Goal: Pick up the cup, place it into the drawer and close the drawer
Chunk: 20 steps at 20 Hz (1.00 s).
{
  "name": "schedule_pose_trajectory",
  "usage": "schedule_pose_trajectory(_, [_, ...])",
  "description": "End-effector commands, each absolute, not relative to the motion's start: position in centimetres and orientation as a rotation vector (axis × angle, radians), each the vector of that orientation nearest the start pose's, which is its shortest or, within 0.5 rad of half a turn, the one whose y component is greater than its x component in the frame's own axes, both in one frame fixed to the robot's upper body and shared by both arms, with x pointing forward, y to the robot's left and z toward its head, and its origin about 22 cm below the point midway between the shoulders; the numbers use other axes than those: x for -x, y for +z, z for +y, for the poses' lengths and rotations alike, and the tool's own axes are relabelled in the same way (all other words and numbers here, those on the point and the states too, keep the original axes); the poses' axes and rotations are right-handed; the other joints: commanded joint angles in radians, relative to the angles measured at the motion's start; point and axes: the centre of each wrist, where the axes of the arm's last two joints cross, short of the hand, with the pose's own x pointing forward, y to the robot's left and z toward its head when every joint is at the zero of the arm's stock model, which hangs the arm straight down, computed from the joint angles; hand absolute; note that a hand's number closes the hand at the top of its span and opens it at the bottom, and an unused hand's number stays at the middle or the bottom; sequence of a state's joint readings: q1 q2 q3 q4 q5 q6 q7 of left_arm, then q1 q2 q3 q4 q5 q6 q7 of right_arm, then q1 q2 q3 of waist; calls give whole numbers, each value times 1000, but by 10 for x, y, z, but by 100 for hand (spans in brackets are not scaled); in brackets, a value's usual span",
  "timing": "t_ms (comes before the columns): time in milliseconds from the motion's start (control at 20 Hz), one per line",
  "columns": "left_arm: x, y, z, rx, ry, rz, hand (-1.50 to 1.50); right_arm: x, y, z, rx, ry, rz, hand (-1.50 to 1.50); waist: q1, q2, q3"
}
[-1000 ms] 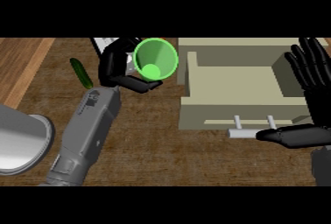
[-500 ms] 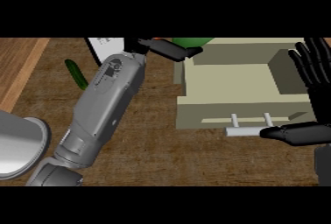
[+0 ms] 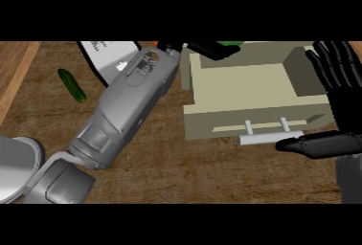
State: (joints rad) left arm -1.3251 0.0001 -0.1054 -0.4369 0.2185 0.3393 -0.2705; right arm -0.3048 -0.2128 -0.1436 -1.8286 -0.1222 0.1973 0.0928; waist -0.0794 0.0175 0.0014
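Left hand sits at the top edge of the head view, at the far-left corner of the open drawer. Only dark fingers show there, curled round something green: a sliver of the green cup peeks out just past them, mostly hidden and cut by the top band. So left hand is clamped on the cup; cup's tilt can't be told.

Key relation: cup is at the drawer's back-left rim, the cavity lies toward the robot and to the right of the hand. Judgement: short move inward and down puts it inside. Left forearm runs diagonally from lower left up to that corner.

Right hand is at the right edge beside the drawer, fingers straight and spread upward, thumb lying just right of the drawer handle, holding nothing. It is the nearer hand for the closing push.

Off to the left: a cucumber, a white box, and a grey bowl.
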Motion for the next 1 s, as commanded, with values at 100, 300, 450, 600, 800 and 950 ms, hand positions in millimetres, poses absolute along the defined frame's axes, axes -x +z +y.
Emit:
schedule_pose_trajectory(100, [-447, 138, 40, 8, -376, -1775, 150, -287, 163, -255, -82, 316, -2029, -150, -45, 13, 0])
schedule_pose_trajectory(300, [-446, 136, 36, -28, -468, -1714, 150, -295, 158, -265, -128, 320, -2041, -150, -80, 20, 2])
schedule_pose_trajectory(450, [-445, 127, 39, -39, -498, -1694, 150, -294, 159, -252, -134, 343, -2054, -150, -101, 25, 1])
schedule_pose_trajectory(600, [-438, 106, 45, 23, -460, -1700, -150, -294, 162, -244, -180, 379, -2040, -150, -122, 25, 0])
schedule_pose_trajectory(800, [-438, 107, 46, 96, -317, -1750, -150, -301, 164, -230, -373, 451, -2039, -150, -140, 40, 0])
schedule_pose_trajectory(950, [-437, 112, 45, 191, -250, -1805, -150, -295, 163, -216, -517, 591, -2012, 150, -148, 37, -1])
